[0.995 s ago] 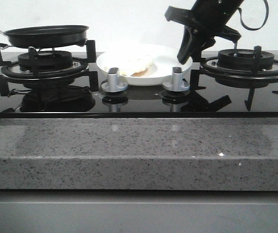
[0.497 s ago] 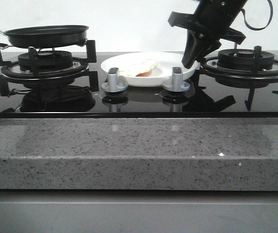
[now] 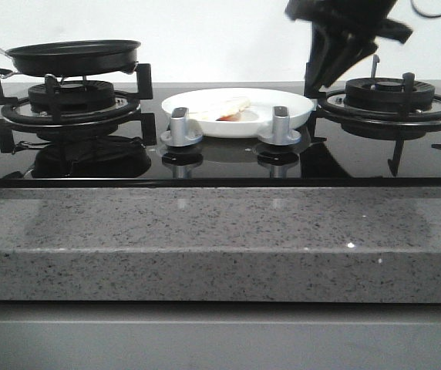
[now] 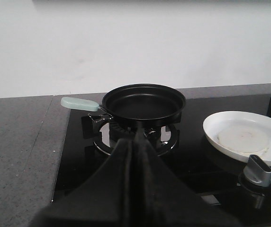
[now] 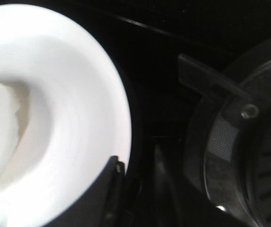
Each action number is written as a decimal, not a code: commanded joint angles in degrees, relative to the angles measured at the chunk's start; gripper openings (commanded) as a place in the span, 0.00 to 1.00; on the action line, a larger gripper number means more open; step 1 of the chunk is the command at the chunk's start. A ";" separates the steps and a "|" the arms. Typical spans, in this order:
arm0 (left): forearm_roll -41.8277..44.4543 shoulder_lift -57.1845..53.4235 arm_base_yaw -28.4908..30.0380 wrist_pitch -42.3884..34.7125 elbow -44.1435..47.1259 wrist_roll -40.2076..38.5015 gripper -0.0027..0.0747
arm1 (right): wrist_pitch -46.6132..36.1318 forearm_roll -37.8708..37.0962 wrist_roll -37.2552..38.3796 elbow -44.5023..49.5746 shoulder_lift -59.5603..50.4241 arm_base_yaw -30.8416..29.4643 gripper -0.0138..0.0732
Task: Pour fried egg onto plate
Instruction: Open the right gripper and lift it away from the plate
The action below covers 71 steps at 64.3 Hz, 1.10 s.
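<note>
Plate [image 3: 240, 110] now sits flat on the black glass hob [image 3: 220, 166] between the two burners; a second ago it was tipped up with the right gripper [image 3: 345, 55] at its right rim, half a second ago it was nearly level, and now the gripper has let go and lifted up and to the right, hanging above the right burner [image 3: 390, 100], apart from the rim. Jaws look spread and empty in the front view; the right wrist view shows two dark fingertips, one at the plate edge and one to its right, nothing between the fingers. Fried egg [image 3: 220, 108] lies on the plate, left of centre, with the red-orange spot showing at its near edge. Pan [image 3: 74, 55] is on the left burner [image 3: 70, 104] and empty, per the left wrist view. Left gripper [image 4: 134, 142] is hanging back over the near edge of the hob, fingers pressed together, holding nothing. Judgement: pour is done, plate is set down, only retracting the right arm looks left. Count: one plate, one egg, one pan with a pale green handle [image 4: 80, 103], two burners, two silver knobs [image 3: 180, 127] in front of the plate, two grippers.
</note>
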 commanded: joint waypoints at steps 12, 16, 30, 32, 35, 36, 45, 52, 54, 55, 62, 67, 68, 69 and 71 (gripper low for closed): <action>-0.48 0.34 -0.52 -4.59 -1.54 -0.23 0.01 | 2.72 -2.26 -0.70 -1.91 -6.65 -0.34 0.09; -0.48 0.34 -0.52 -4.59 -1.54 -0.23 0.01 | 4.24 -3.48 -0.70 -1.91 -7.41 -0.34 0.09; -0.48 0.34 -0.52 -4.59 -1.54 -0.23 0.01 | 4.93 -7.40 0.65 3.18 -14.23 -0.34 0.09; -0.48 0.34 -0.52 -4.59 -1.54 -0.23 0.01 | 3.52 -7.46 0.81 5.02 -15.76 -0.34 0.09; -0.48 0.34 -0.52 -4.59 -1.54 -0.23 0.01 | 1.07 -7.64 1.03 8.93 -18.69 -0.34 0.09; -0.48 0.34 -0.52 -4.59 -1.54 -0.23 0.01 | 0.23 -7.65 1.07 10.16 -19.56 -0.34 0.09; -0.48 0.34 -0.52 -4.59 -1.54 -0.23 0.01 | -8.80 -9.10 1.27 23.62 -28.69 -0.34 0.09; -0.48 0.34 -0.52 -4.59 -1.54 -0.23 0.01 | -15.50 -10.37 1.27 33.44 -35.49 -0.34 0.09; -0.48 0.34 -0.52 -4.59 -1.54 -0.23 0.01 | -17.63 -10.74 1.27 36.49 -37.79 -0.34 0.09; -0.48 0.34 -0.52 -4.59 -1.54 -0.23 0.01 | -18.49 -10.92 1.27 37.68 -38.71 -0.34 0.09; -0.48 0.34 -0.52 -4.59 -1.54 -0.23 0.01 | -25.46 -11.06 1.27 46.74 -46.36 -0.34 0.09; -0.48 0.34 -0.52 -4.59 -1.54 -0.23 0.01 | -30.39 -11.06 1.27 52.66 -51.27 -0.34 0.09; -0.48 0.34 -0.52 -4.59 -1.54 -0.23 0.01 | -31.60 -11.06 1.27 53.70 -52.76 -0.34 0.09; -0.48 0.34 -0.52 -4.59 -1.54 -0.23 0.01 | -32.34 -11.06 1.27 55.24 -53.74 -0.34 0.09; -0.48 0.34 -0.52 -4.59 -1.54 -0.23 0.01 | -33.67 -11.06 1.27 57.23 -56.20 -0.34 0.09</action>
